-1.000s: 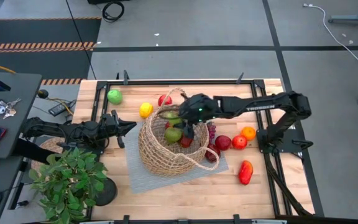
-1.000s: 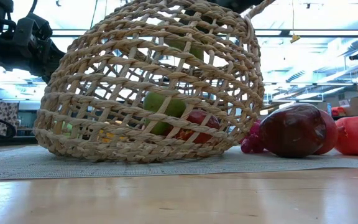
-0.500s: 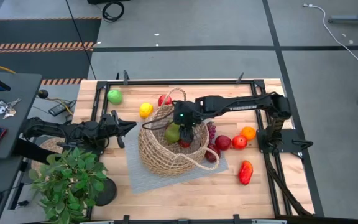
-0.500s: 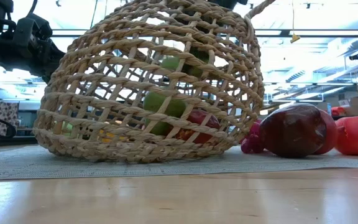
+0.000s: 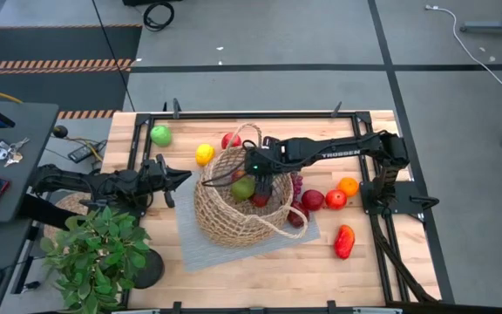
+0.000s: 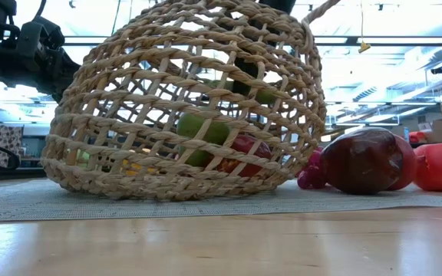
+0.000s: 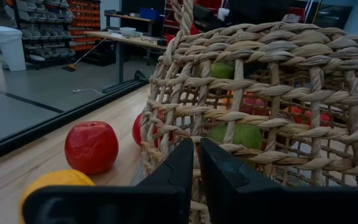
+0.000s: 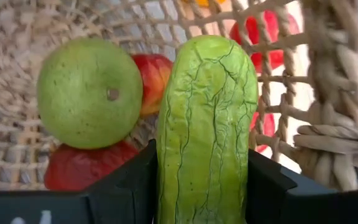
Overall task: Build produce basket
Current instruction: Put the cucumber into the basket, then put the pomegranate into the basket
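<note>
The woven basket (image 5: 234,209) stands on a grey mat (image 5: 194,251) in the middle of the table. Inside it lie a green apple (image 8: 89,93) and red produce (image 8: 82,167). My right gripper (image 8: 204,168) reaches down into the basket's mouth from the table's right, shut on a long wrinkled green piece of produce (image 8: 207,106). My left gripper (image 5: 181,178) is shut and level beside the basket's left wall (image 7: 260,124); whether it touches the wicker I cannot tell. More produce lies on the table around the basket. My right gripper pinches the green produce by its two long sides (image 8: 166,155) between the two fingers (image 8: 126,180). The fingers slant down from the table's right, and the produce lies along them, sticking out ahead into the basket. Whether its far end touches the fruit below, I cannot tell.
Left of the basket lie a green apple (image 5: 160,134), a lemon (image 5: 204,153) and a red apple (image 5: 230,139). To its right are grapes (image 5: 297,183), red fruits (image 5: 312,200), an orange (image 5: 348,186) and a red pepper (image 5: 344,241). A potted plant (image 5: 94,253) stands near left.
My right gripper has tipped steeply downward over the basket and sunk a little, carrying the green produce down past the rim toward the fruit inside. It has stayed shut on it. The basket has stayed put.
</note>
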Robot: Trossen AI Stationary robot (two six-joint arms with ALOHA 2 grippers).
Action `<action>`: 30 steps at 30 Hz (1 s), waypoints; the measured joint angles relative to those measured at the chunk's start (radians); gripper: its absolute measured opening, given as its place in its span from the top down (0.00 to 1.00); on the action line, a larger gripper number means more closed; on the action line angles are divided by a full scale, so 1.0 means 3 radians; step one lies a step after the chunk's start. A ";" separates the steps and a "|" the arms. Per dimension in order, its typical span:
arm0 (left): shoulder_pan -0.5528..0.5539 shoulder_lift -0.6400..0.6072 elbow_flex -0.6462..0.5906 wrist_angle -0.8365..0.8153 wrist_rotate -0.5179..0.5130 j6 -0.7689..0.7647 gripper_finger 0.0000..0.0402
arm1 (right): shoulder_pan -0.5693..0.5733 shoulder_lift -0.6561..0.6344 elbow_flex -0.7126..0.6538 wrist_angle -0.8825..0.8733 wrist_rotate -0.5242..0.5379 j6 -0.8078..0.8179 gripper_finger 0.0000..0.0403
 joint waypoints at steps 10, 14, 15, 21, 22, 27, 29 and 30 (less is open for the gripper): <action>-0.0001 0.0000 -0.0001 -0.0001 0.0000 0.0001 0.90 | 0.0004 -0.0003 0.0093 -0.0095 -0.0046 0.0027 0.35; -0.0001 0.0001 -0.0001 0.0000 0.0000 0.0000 0.91 | 0.0093 -0.0059 0.0610 -0.0337 -0.0035 0.0052 0.29; -0.0001 0.0001 -0.0001 0.0000 0.0001 -0.0001 0.91 | 0.0122 -0.0086 0.0711 -0.0390 0.0006 0.0002 0.29; -0.0001 0.0000 0.0000 -0.0003 0.0000 0.0001 0.92 | 0.0168 -0.0477 0.0788 -0.0621 0.0220 -0.0048 0.29; 0.0000 0.0001 -0.0001 -0.0002 0.0001 -0.0001 0.91 | 0.0161 -0.0571 0.0754 -0.0630 0.0227 0.0002 0.30; -0.0001 0.0001 -0.0001 0.0000 0.0000 0.0000 0.90 | 0.0158 -0.0985 0.0406 -0.0681 0.0167 0.0253 0.32; 0.0000 0.0001 0.0000 -0.0001 0.0000 0.0001 0.90 | 0.0160 -0.1173 0.0223 -0.0717 0.0144 0.0399 0.32; 0.0000 0.0001 0.0000 0.0000 0.0000 -0.0001 0.90 | 0.0158 -0.1261 0.0119 -0.0730 0.0148 0.0494 0.32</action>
